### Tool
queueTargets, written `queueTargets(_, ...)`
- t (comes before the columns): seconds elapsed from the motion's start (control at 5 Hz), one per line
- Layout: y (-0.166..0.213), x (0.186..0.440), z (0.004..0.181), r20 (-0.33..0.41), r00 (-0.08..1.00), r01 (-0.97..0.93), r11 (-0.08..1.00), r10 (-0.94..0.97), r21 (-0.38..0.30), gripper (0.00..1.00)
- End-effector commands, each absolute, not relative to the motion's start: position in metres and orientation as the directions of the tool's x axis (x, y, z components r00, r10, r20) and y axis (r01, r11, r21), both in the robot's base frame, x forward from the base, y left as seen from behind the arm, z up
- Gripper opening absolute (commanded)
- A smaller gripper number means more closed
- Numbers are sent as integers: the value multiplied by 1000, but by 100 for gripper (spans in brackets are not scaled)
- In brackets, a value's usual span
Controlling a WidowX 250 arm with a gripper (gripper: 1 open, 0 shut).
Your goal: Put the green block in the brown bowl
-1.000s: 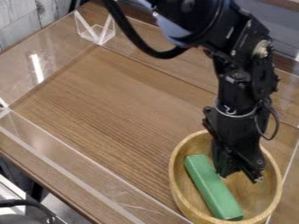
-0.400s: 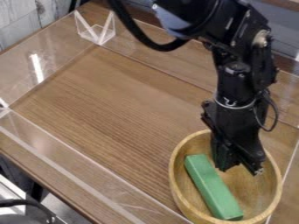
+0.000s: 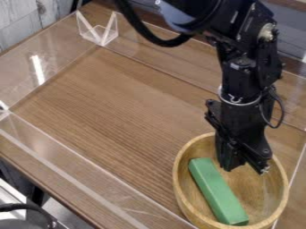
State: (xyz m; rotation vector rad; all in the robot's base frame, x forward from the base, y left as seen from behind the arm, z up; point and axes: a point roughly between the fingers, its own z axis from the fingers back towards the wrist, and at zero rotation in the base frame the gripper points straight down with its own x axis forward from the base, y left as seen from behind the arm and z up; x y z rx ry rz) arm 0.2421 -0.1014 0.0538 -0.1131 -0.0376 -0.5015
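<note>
Jaws: apart, holding nothing, so the drop looks done.
Gripper (image 3: 248, 165): lower right of frame, pointing down inside the bowl, just right of the block.
Block (image 3: 216, 190): lying flat in the bowl, free of the fingers.
Bowl (image 3: 183, 170): bottom right, on the table (image 3: 107, 107).

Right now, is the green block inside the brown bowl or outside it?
Inside. The green block lies flat within the rim of the brown bowl, beside the gripper.
</note>
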Motion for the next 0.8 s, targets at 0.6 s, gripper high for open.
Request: queueTargets(0.6, -98, 257, 73, 120, 888, 457, 884, -445, -101, 0)
